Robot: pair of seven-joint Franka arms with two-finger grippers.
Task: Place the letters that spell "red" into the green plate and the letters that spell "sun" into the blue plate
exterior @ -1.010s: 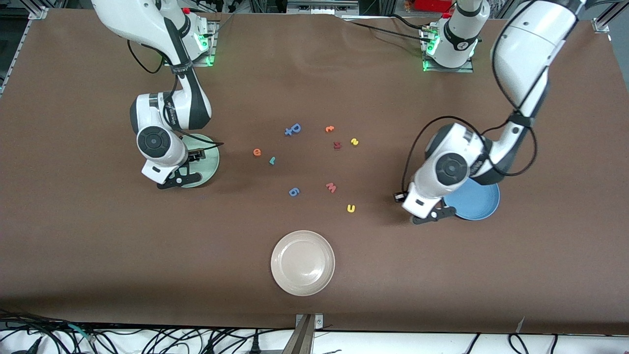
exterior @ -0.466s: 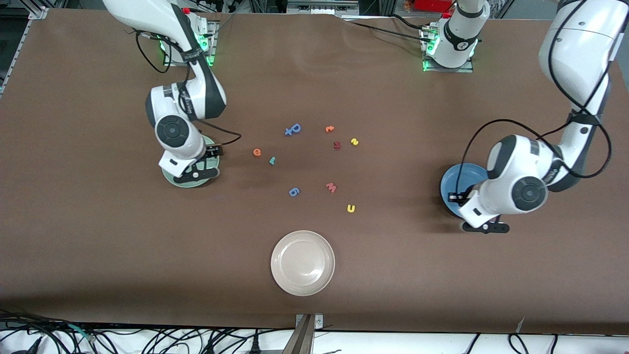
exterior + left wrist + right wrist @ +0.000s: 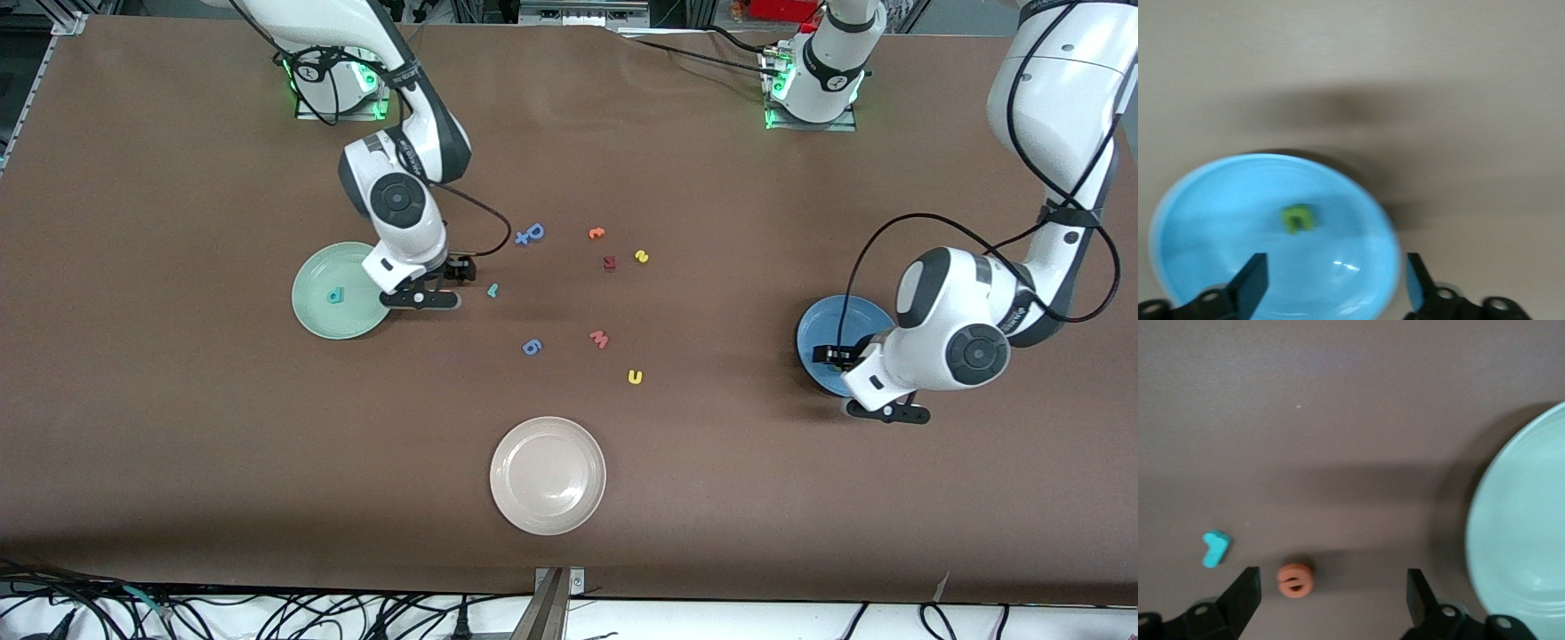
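Note:
The green plate (image 3: 311,307) (image 3: 1518,540) holds the teal "d" (image 3: 335,296). My right gripper (image 3: 422,300) (image 3: 1331,597) hangs open beside that plate, low over the table. The orange "e" (image 3: 1295,579) lies between its fingers, close to one of them, and is hidden in the front view. The teal "r" (image 3: 492,289) (image 3: 1215,547) lies just outside them. My left gripper (image 3: 887,414) (image 3: 1333,283) is open and empty over the blue plate (image 3: 822,333) (image 3: 1218,220), where the olive-green "n" (image 3: 1298,219) lies. The yellow "s" (image 3: 641,256) and yellow "u" (image 3: 635,377) lie on the table mid-way.
Loose letters lie in the middle of the table: a blue one (image 3: 530,234), an orange one (image 3: 597,233), a dark red one (image 3: 610,262), a pink "w" (image 3: 599,339) and a blue "6" (image 3: 532,347). A cream-white plate (image 3: 548,476) stands nearest the front camera.
My right gripper has left the green plate, uncovering the "d", and moved over the "e". My left gripper has moved over the blue plate toward the left arm's end of the table.

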